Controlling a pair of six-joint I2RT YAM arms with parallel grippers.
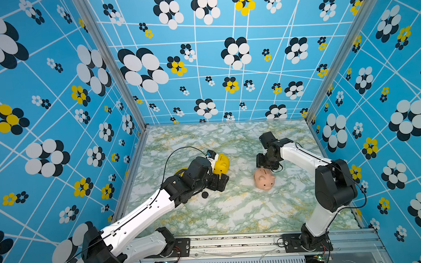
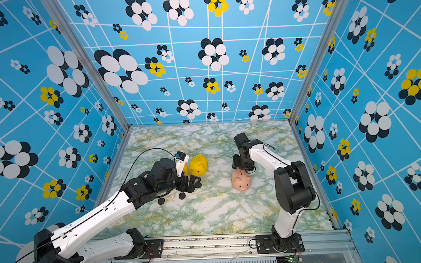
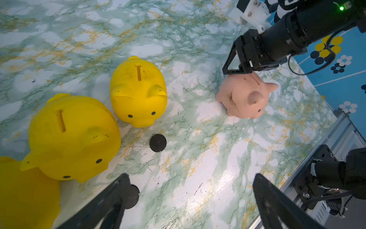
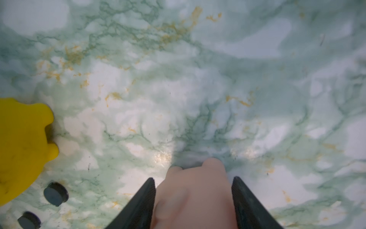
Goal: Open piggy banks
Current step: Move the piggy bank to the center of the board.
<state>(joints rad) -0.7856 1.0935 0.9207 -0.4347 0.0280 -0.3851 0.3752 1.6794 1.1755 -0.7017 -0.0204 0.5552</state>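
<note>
1. Step in hand, by judgement: taking hold of the pink piggy bank [image 3: 243, 97], upright on its feet on the marbled tabletop [image 1: 232, 209], coin slot up, belly plug hidden underneath.
2. Left of the pink piggy bank: left gripper [image 3: 191, 177] spread wide, holding nothing, hovering well above bare tabletop.
3. Directly over the pink piggy bank's rear: right gripper [image 4: 193, 179] reaching down, jaws partly drawn in and set against both flanks. No gap to be seen between fingers [image 4: 141, 206] and plastic. Reads as a grip, though how firm cannot be told.
4. Next move likely calls for lifting or tipping the pink piggy bank to bring the belly round, then bringing the free left gripper across to pinch the plug and pull. Smooth, rounded plastic, so prone to slipping or turning in the jaws.
5. Well left of the pink piggy bank: first yellow piggy bank [image 3: 25, 194], cut off at the frame edge; second yellow piggy bank [image 3: 73, 136] just beside it; third yellow piggy bank [image 3: 138, 93] nearest, yet clearly apart from the pink one. All upright, bellies unseen, so opened or not cannot be told.
6. Also left of the pink piggy bank: black disc [image 3: 157, 142] lying loose in the open; second black disc [image 3: 130, 196] partly behind a left fingertip.
7. Nothing between the left gripper and the pink piggy bank. Discs near enough to be nudged.
</note>
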